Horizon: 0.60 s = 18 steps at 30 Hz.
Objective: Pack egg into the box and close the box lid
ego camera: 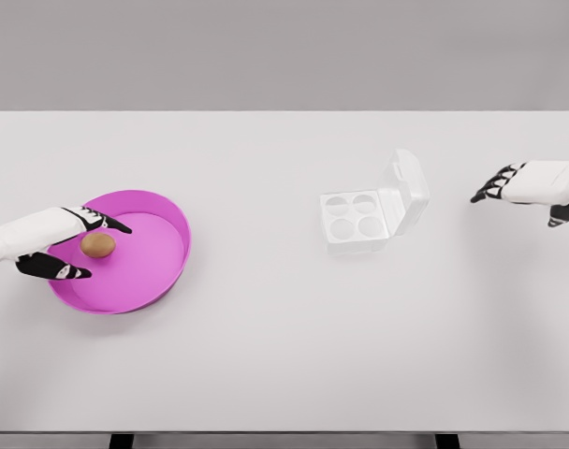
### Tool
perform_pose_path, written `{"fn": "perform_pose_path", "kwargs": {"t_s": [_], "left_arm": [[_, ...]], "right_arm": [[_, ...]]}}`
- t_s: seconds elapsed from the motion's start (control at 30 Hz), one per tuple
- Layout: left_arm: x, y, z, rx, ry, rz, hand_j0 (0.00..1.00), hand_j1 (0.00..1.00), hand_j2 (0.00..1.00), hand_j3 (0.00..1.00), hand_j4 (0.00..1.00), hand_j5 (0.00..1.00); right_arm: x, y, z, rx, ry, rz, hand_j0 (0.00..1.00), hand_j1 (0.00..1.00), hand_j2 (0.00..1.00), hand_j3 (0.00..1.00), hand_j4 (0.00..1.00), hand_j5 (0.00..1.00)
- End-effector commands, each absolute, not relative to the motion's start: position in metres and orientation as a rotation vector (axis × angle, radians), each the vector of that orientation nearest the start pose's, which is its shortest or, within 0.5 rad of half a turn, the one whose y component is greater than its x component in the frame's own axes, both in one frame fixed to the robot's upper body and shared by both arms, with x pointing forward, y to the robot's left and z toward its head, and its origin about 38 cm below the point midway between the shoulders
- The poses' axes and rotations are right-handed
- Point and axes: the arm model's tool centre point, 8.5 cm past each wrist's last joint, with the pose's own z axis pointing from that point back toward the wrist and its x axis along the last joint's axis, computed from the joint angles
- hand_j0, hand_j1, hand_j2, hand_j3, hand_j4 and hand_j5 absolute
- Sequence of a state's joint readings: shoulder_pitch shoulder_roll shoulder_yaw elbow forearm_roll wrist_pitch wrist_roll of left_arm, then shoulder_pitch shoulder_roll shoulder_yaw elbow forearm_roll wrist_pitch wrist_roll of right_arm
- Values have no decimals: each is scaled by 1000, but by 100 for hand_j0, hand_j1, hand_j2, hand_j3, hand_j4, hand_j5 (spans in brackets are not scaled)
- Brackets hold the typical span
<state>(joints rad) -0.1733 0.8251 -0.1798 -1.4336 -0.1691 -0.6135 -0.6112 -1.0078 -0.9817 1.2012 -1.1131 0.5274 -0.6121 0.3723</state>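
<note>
A brown egg point(98, 245) lies in a round magenta tray point(163, 257) on the left of the white table. My left hand point(81, 246) reaches in from the left edge, its fingers point(105, 223) spread on either side of the egg, open and not closed on it. A clear plastic egg box point(371, 210) with empty cups sits right of centre, its lid point(408, 190) standing open on the right side. My right hand point(518, 187) hovers at the right edge, to the right of the box, fingers relaxed and empty.
The white table point(284, 355) spans the whole view, with its front edge near the bottom and a grey wall behind. Bare tabletop separates the tray from the egg box.
</note>
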Motion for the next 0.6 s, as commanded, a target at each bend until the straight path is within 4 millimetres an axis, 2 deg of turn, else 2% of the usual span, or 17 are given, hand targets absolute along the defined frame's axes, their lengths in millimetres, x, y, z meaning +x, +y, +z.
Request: {"fn": "perform_pose_path", "kwargs": {"t_s": [0.0, 0.57], "left_arm": [[369, 393, 154, 212, -1408, -1648, 83, 83, 83, 83, 83, 83], [372, 401, 146, 214, -1391, -1611, 82, 82, 82, 82, 82, 82]], "right_arm": [[457, -414, 187, -556, -803, 2262, 100, 100, 100, 100, 100, 100], [460, -408, 195, -559, -805, 2271, 100, 100, 100, 100, 100, 100]]}}
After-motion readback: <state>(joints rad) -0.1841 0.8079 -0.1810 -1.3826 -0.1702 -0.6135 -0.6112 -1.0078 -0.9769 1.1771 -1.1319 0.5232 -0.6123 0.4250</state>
